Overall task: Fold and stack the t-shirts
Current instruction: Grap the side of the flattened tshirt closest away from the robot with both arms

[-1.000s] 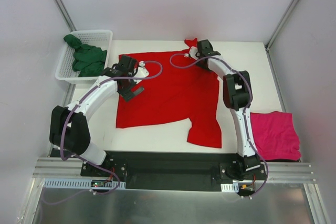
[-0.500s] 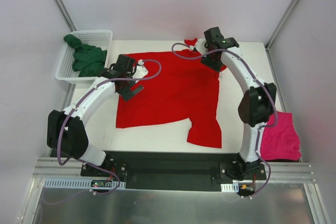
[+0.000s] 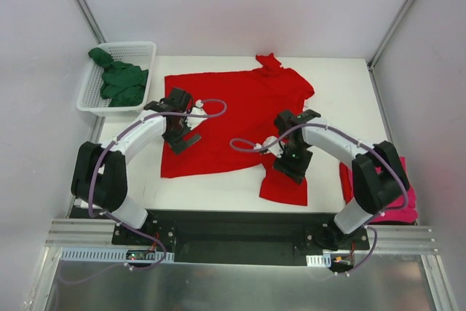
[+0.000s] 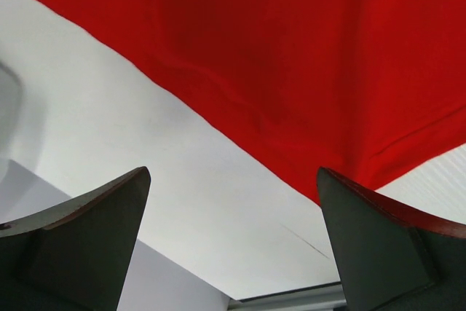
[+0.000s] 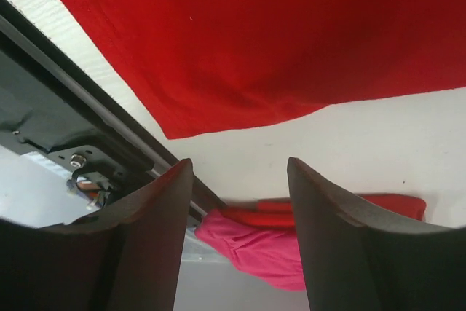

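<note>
One red t-shirt (image 3: 233, 111) beneath right hand (image 3: 293, 167)

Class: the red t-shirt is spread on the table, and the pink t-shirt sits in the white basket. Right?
No: in the top view the basket holds the green t-shirt; the pink t-shirt lies at the table's near right edge.

At 9 o'clock: left tool (image 3: 181, 137), jaws spread wide, gripping nothing. At 5 o'clock: right tool (image 3: 293, 168), jaws parted, gripping nothing.
</note>
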`<state>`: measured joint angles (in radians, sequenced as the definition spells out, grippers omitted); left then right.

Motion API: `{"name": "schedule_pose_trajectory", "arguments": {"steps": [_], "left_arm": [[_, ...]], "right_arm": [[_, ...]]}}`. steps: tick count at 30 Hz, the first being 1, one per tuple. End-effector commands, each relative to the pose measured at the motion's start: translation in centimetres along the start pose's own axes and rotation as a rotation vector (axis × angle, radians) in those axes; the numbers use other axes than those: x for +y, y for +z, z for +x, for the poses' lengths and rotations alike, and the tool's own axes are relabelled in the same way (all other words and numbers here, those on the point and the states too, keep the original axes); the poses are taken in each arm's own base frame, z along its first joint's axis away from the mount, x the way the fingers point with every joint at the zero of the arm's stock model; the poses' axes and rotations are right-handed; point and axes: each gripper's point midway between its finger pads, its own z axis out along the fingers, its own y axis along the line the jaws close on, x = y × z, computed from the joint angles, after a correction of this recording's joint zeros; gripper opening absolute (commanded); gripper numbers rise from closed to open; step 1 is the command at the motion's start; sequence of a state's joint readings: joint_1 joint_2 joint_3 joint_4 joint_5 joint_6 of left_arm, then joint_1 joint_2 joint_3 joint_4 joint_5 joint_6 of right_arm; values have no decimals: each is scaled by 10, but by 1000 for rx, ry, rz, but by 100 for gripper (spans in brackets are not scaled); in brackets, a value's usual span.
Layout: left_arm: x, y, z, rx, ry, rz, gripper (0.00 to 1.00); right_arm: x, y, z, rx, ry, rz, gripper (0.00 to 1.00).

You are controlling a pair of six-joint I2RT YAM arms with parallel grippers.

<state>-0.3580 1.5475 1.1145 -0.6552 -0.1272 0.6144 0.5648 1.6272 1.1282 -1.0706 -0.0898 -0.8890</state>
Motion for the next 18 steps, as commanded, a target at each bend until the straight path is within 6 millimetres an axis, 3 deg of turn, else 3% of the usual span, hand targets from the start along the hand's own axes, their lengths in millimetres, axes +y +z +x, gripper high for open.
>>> {"name": "schedule_pose_trajectory", "arguments": {"steps": [1,4,7,10,15,18], "left_arm": [[-15,20,19,31,62,41,99],[-12,33,31,48,154,1,99],[-13,33,31,28,194,5,99],[-12,35,35,47,210,1,99],[-10,32,38,43,212,-22,99],[-14,31,50,61,229,-29,99]], "right_arm": [[0,-18,-27,-178,-59,145,57],[8,-18,-30,-196,-107,176,57],[14,-18,-27,-208,-151,211,58],[25,-5,-19,-205,-265,239,59],[24,7,-1,-164,-325,276,58],[25,15,7,-152,-345,272,58]]}}
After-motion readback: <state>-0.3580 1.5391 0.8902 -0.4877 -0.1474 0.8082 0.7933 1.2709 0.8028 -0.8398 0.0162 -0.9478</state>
